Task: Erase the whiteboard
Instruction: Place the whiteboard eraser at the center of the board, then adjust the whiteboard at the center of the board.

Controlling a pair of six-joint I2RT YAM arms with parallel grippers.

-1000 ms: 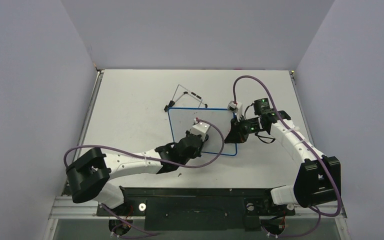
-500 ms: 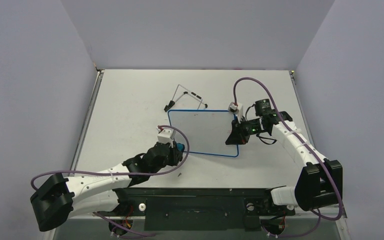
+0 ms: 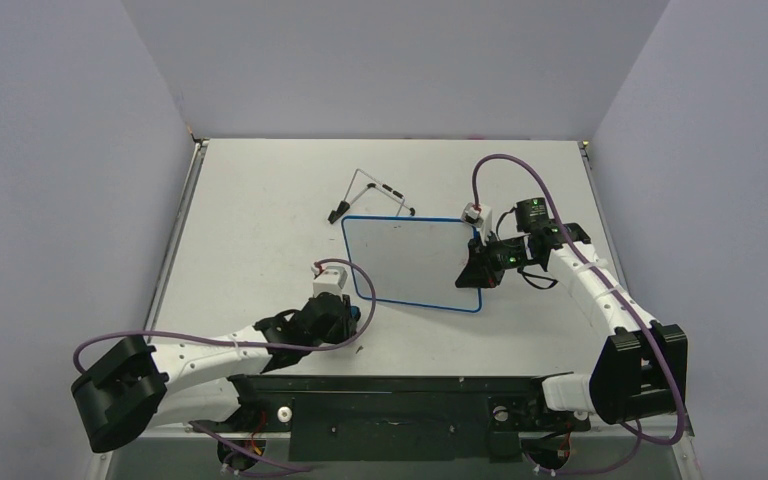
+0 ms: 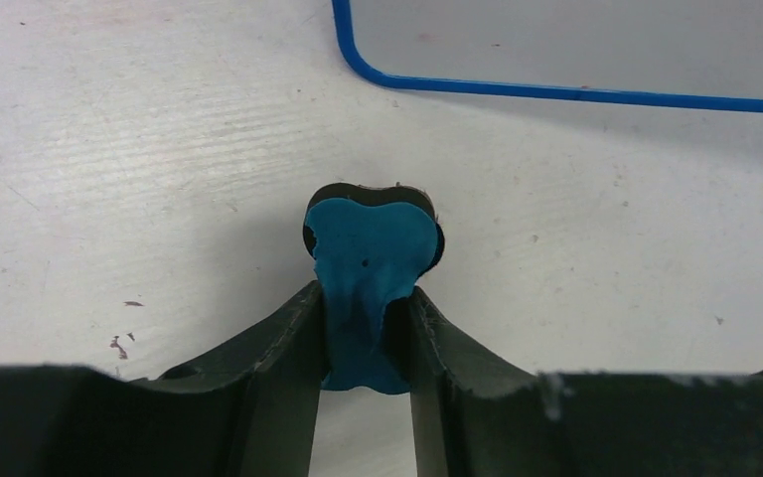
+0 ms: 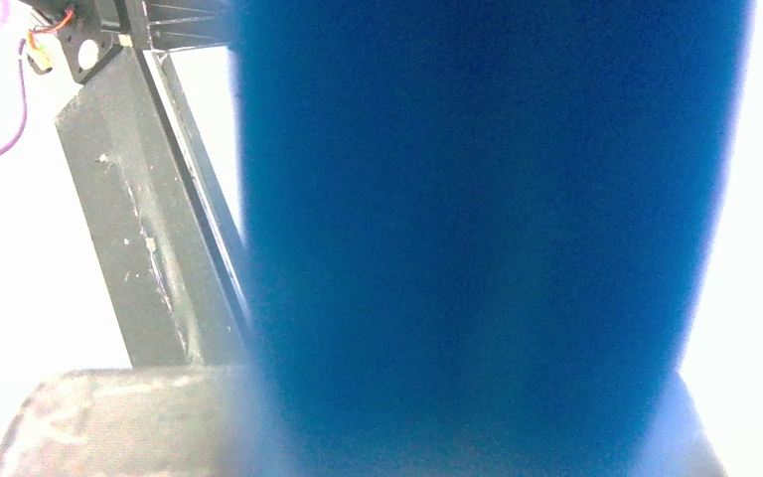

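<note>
Whiteboard (image 3: pixel 410 262) long axis runs left-right (right end effector (image 3: pixel 468 275) pinches its edge)

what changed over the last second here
The left gripper pulled back off the whiteboard toward the near left and now sits over the table. The blue eraser is still between its fingers. The whiteboard slid slightly to the right. The right gripper stayed clamped at the board's right edge, and the wire stand did not move.
</note>
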